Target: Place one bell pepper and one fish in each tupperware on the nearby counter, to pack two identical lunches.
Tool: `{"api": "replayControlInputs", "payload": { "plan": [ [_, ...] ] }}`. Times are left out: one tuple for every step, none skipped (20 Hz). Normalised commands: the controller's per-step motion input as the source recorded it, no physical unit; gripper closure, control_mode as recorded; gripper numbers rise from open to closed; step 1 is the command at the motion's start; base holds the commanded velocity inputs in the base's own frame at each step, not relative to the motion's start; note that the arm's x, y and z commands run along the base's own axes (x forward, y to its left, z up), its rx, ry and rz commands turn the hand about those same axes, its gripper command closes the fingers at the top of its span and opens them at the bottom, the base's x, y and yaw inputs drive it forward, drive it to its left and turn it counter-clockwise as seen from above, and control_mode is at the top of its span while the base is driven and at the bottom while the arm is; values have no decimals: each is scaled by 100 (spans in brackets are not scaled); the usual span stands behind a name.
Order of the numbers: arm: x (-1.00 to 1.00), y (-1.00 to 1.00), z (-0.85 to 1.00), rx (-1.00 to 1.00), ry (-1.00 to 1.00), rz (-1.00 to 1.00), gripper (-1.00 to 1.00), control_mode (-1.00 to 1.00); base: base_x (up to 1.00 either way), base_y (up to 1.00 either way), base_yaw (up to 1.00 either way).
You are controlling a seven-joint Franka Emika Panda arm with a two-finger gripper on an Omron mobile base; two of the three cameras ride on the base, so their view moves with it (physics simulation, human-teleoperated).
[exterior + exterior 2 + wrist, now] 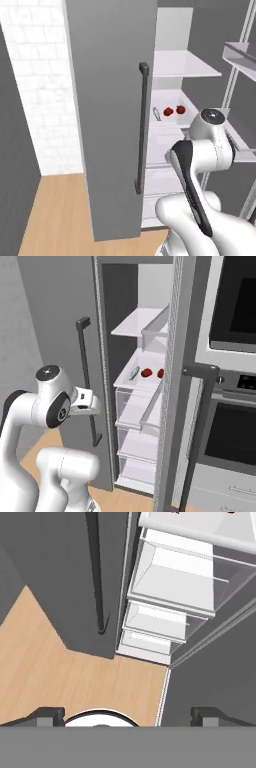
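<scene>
Two small red bell peppers (168,111) (180,109) sit side by side on a white shelf (170,125) inside the open fridge, with a slim silvery fish (156,113) just left of them. From the other side, the peppers (146,373) (160,373) and the fish (134,373) lie on the same shelf. My gripper (127,717) is open and holds nothing; it points down at the fridge's lower drawers and the floor, well short of the shelf. The tupperwares and the counter are out of view.
The grey left fridge door (110,125) with its dark handle (142,125) stands shut close to the arm. The right door (175,381) is open. Clear drawers (175,577) fill the fridge below the shelf. Ovens (235,306) stand to the right. Wooden floor (50,662) lies below.
</scene>
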Motion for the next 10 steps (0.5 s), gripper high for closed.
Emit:
{"api": "replayControlInputs", "payload": {
  "plan": [
    [0,0,0,0,0,0,-100,100,76,0,-43],
    [0,0,0,0,0,0,-100,100,66,0,-43],
    [0,0,0,0,0,0,-100,100,42,0,-39],
    [0,0,0,0,0,0,-100,100,23,0,-35],
    [0,0,0,0,0,0,-100,100,9,0,-29],
    [0,0,0,0,0,0,-100,100,0,-1,-15],
    [0,0,0,0,0,0,-100,100,-8,-9,-9],
    [0,0,0,0,0,0,-100,100,-6,-10,-7],
    [0,0,0,0,0,0,-100,100,0,-21,-5],
    [0,0,0,0,0,0,-100,100,0,-26,-7]
  ]
}}
